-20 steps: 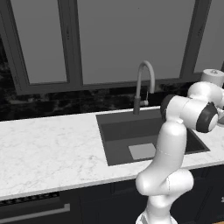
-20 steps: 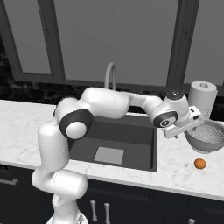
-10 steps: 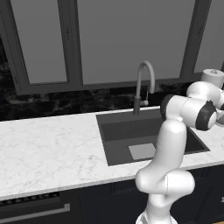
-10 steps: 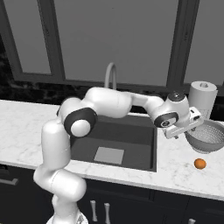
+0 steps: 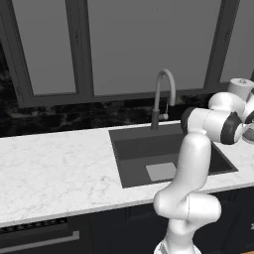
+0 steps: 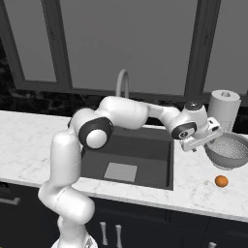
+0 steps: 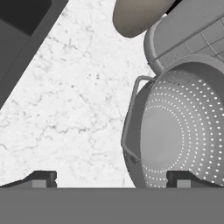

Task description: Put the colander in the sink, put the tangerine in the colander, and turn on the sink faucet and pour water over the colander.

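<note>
White marble made up the surface (image 6: 29, 131) under dark window panes, with the sink (image 6: 145, 155) sunk into it and serving as the landmark for everything else. Behind the sink rose the sink faucet (image 5: 162, 94), its spout arched over the basin and no stream running from it. On the far side of the sink from the arm's base, out on the marble, sat the colander (image 6: 228, 151), upright and empty, with a tall white perforated cylinder (image 6: 224, 109) just behind it and the tangerine (image 6: 221, 181) resting on the marble near its front, apart from its wall. The pincer (image 6: 207, 136) hung at the colander's sink-side edge, its jaws spread wide and holding nothing. In the hand view one finger tip (image 7: 43, 179) stood over bare marble, while the other lay over the perforated bowl, so the colander's near wall and rim (image 7: 141, 131) and its thin wire handle (image 7: 131, 118) fell between the two tips. That was the relation the next move seemed to hinge on: the colander lay just beyond and below the pincer, offset toward the side away from the sink, and its rim ran roughly crosswise to the line between the tips. My judgement was that a short descent would put the jaws astride the rim, though how high the tips stood above it could not be told.
</note>
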{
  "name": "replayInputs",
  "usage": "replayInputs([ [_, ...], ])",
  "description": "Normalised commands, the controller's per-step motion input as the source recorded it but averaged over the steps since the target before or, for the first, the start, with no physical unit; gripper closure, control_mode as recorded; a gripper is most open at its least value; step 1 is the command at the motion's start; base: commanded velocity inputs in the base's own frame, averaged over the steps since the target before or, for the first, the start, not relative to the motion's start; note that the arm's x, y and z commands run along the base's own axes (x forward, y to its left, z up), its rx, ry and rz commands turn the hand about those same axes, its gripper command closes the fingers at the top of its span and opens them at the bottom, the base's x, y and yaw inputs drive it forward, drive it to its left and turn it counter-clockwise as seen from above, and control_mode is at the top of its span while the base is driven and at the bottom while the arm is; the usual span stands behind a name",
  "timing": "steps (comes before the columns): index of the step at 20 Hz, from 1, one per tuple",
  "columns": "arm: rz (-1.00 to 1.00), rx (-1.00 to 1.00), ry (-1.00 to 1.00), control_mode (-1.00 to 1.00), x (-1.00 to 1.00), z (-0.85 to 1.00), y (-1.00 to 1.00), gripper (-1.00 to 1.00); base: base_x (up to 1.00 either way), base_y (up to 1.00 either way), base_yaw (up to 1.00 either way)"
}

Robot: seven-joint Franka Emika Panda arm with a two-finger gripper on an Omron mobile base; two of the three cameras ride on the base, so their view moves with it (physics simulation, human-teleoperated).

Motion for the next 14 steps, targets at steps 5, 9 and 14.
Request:
replayInputs([
  [5,0.01,0.02,0.01,-1.0,0.31,-0.24,-0.11,-1.0,0.0,0.0,0.0],
  [9,0.0,0.04,0.0,-1.0,0.24,-0.27,-0.27,-1.0,0.0,0.0,0.0],
  [14,0.01,0.05,0.0,-1.0,0.17,-0.14,-0.31,-1.0,0.0,0.0,0.0],
])
